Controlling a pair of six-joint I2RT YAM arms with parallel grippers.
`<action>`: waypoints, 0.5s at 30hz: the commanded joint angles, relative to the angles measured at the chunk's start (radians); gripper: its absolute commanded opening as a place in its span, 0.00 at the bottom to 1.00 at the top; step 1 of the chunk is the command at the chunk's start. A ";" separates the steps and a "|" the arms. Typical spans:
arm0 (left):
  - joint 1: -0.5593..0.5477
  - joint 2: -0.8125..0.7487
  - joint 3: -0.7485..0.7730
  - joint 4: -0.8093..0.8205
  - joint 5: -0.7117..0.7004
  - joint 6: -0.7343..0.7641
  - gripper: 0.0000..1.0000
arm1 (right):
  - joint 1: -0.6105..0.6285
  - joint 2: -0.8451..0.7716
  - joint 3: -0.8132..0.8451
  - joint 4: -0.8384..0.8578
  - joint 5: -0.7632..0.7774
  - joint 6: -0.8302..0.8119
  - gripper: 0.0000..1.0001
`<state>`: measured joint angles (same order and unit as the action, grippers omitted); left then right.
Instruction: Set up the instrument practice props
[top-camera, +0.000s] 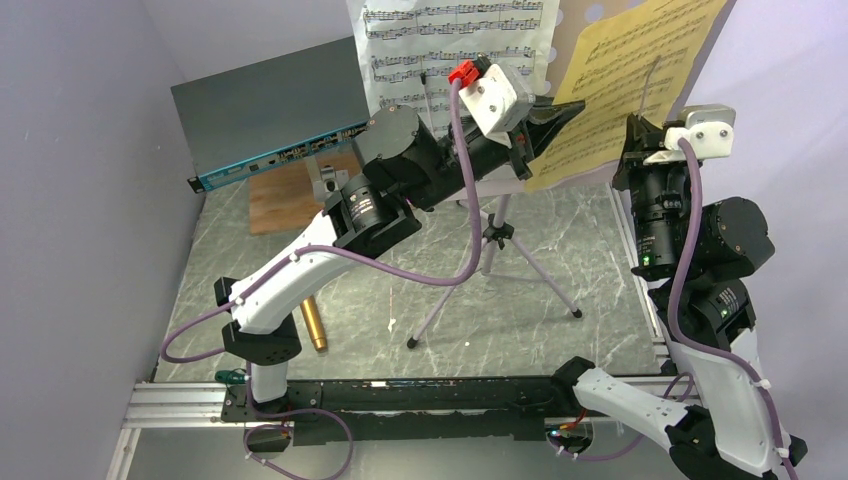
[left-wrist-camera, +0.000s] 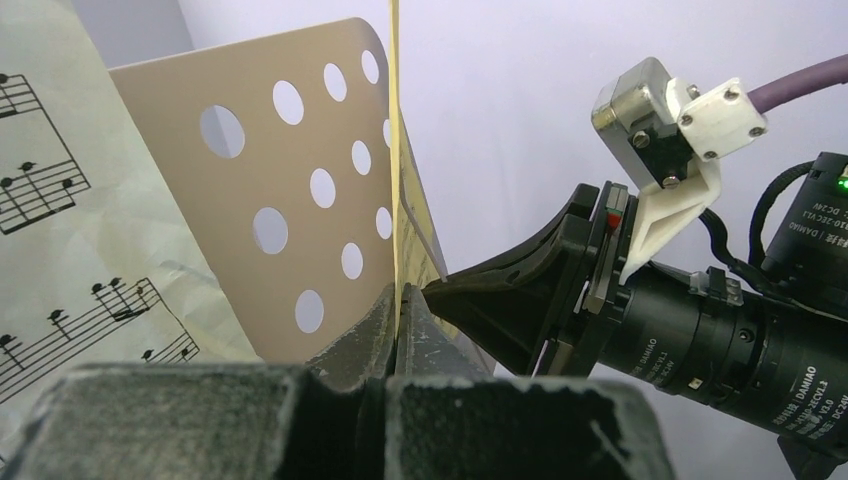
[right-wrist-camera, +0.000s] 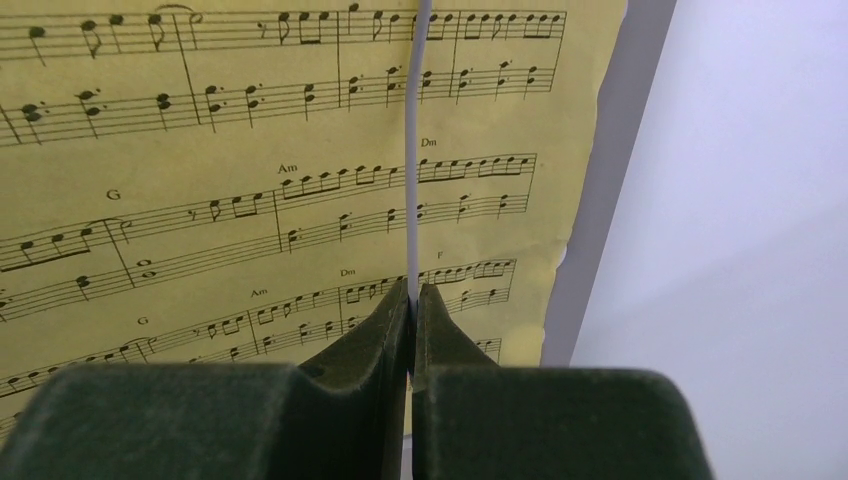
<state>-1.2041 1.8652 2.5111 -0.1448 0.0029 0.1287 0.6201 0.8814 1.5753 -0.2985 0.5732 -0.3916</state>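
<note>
The pale lilac perforated music stand (top-camera: 590, 20) stands on tripod legs (top-camera: 500, 260) at the back. A white music sheet (top-camera: 450, 45) and a yellow music sheet (top-camera: 630, 70) rest on it. My left gripper (top-camera: 575, 107) is shut on the yellow sheet's lower left edge; the left wrist view shows the sheet (left-wrist-camera: 397, 150) edge-on between my shut jaws (left-wrist-camera: 400, 295). My right gripper (top-camera: 634, 130) is shut on the stand's thin lilac retaining wire (right-wrist-camera: 415, 150) in front of the yellow sheet (right-wrist-camera: 200, 230). The gold microphone (top-camera: 314, 325) lies on the table. The black mic stand is out of view.
A flat grey network switch (top-camera: 270, 115) with a blue front stands at the back left. A wooden board (top-camera: 285, 200) with a metal block (top-camera: 328, 185) lies in front of it. The two grippers are near each other at the sheet.
</note>
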 joint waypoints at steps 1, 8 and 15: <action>-0.003 -0.005 0.009 0.004 0.001 0.039 0.00 | 0.004 -0.008 -0.004 0.041 -0.065 0.030 0.00; 0.031 0.008 0.012 -0.004 0.046 -0.003 0.00 | 0.004 -0.018 -0.007 0.031 -0.074 0.038 0.01; 0.055 0.017 0.013 -0.008 0.057 -0.025 0.00 | 0.003 -0.015 -0.011 0.028 -0.093 0.049 0.09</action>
<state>-1.1606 1.8748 2.5095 -0.1585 0.0341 0.1307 0.6201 0.8684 1.5639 -0.2996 0.5598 -0.3809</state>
